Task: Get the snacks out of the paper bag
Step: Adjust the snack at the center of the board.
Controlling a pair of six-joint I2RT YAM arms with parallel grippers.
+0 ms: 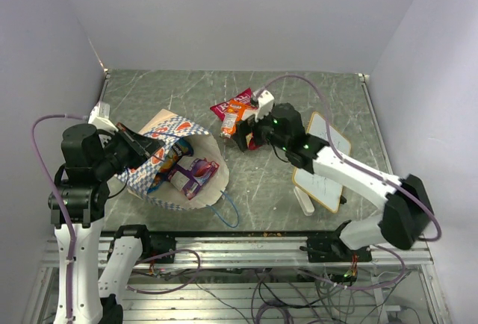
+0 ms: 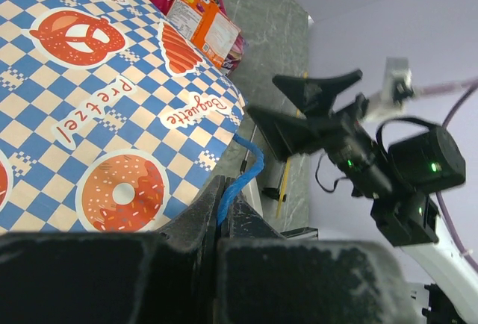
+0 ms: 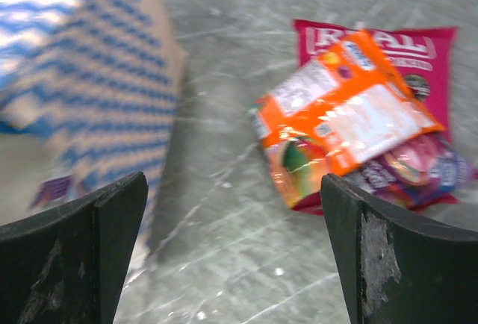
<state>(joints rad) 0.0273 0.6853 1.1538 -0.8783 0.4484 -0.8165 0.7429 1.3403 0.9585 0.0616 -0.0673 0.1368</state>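
At near left of surface (image 1: 299,92): bag (image 1: 173,125) on its side, checkered soft paper. Left hand (image 2: 224,216) pinched shut on thin blue string handle (image 2: 250,161). Purple packet (image 1: 196,171) in bag mouth. Right hand (image 3: 233,182) wide, empty, beside orange packet (image 3: 343,119) lying on red packet (image 3: 418,48), far centre. Risks: glossy foil slips from fingers; bag drags or crumples; string snaps if tugged.

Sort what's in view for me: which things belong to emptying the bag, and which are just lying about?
Job: paper bag, its blue handle pinched in the left gripper; purple packet inside its mouth; red bag and orange packet out on the table, by the open right gripper.
Lying about: whiteboard; small white object at its near edge.
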